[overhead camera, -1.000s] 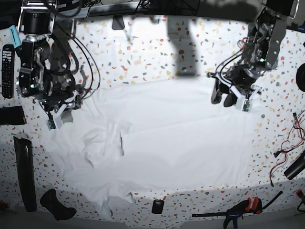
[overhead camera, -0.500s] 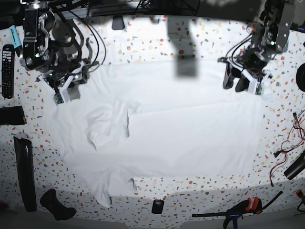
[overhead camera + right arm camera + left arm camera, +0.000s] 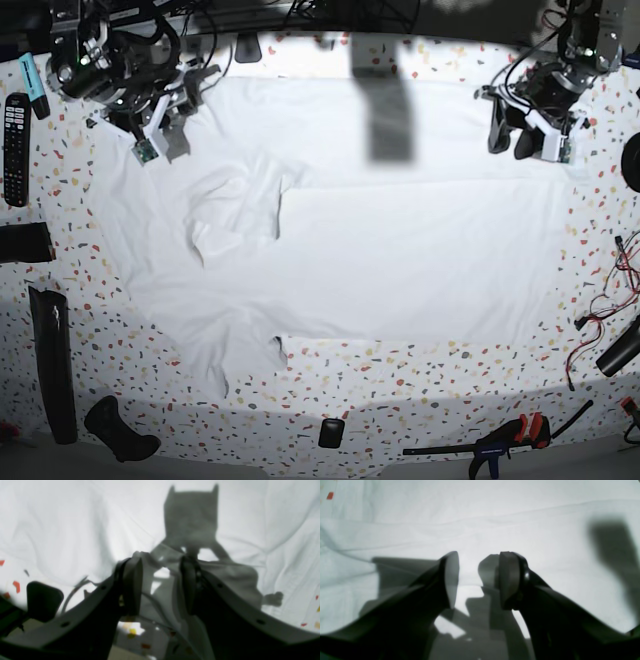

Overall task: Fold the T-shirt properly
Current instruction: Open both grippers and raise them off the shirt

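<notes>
The white T-shirt (image 3: 400, 250) lies spread over the speckled table (image 3: 420, 395), with a crumpled sleeve at the left and a loose flap at the lower left. My left gripper (image 3: 510, 132) hovers over the shirt's far right corner. In the left wrist view (image 3: 478, 580) its jaws stand apart with only flat cloth (image 3: 495, 517) below. My right gripper (image 3: 160, 140) is over the far left corner. In the right wrist view (image 3: 161, 587) its jaws stand apart, and a raised fold of cloth (image 3: 225, 572) lies between them and over one finger.
A remote control (image 3: 16, 135) and a black block (image 3: 25, 242) lie at the left edge. A long black tool (image 3: 52, 365) and a black handle (image 3: 120, 430) lie at the lower left. A clamp (image 3: 510, 438) and red wires (image 3: 600, 310) are at the lower right.
Both grippers moved toward the far edge of the table. The shirt's far edge slid that way with them and the cloth spread out flatter.
</notes>
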`<action>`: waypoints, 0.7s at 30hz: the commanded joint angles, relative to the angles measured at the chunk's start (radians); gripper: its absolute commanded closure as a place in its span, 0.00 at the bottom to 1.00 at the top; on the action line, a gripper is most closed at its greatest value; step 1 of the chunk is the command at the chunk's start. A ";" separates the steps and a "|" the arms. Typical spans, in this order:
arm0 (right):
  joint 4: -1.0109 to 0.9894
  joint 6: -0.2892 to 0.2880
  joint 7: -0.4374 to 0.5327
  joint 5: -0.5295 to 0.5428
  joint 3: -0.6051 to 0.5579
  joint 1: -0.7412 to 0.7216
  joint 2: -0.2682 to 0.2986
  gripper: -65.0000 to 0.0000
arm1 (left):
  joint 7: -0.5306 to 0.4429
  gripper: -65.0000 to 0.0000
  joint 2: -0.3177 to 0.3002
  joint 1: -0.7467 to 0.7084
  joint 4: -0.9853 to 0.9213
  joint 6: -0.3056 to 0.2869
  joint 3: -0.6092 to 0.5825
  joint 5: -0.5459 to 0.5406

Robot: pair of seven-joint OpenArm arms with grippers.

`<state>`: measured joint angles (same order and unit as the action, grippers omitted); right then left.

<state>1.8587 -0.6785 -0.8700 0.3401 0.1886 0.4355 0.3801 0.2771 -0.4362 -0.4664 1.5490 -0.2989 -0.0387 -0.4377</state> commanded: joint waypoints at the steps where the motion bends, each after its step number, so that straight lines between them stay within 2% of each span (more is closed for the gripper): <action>1: 0.019 -0.006 -0.006 0.001 0.003 0.003 0.013 0.62 | 0.224 0.60 -0.005 -0.061 -0.026 0.020 -0.013 0.043; 6: 0.023 -0.006 -0.059 0.001 0.008 0.024 0.014 0.62 | 0.224 0.60 -0.005 -0.105 0.019 0.021 -0.013 0.043; 15: 0.139 -0.006 -0.056 0.001 0.052 0.130 0.016 0.62 | 0.224 0.60 -0.005 -0.146 0.142 0.021 -0.013 0.043; 21: 0.181 -0.002 -0.028 0.001 0.101 0.128 0.016 0.62 | 0.223 0.60 -0.005 -0.142 0.164 0.021 -0.013 0.044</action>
<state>2.0224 -0.6781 -0.9127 0.3397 0.2832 0.5644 0.3855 0.3962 -0.4374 -0.5838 1.7191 -0.2661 -0.0391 -0.3931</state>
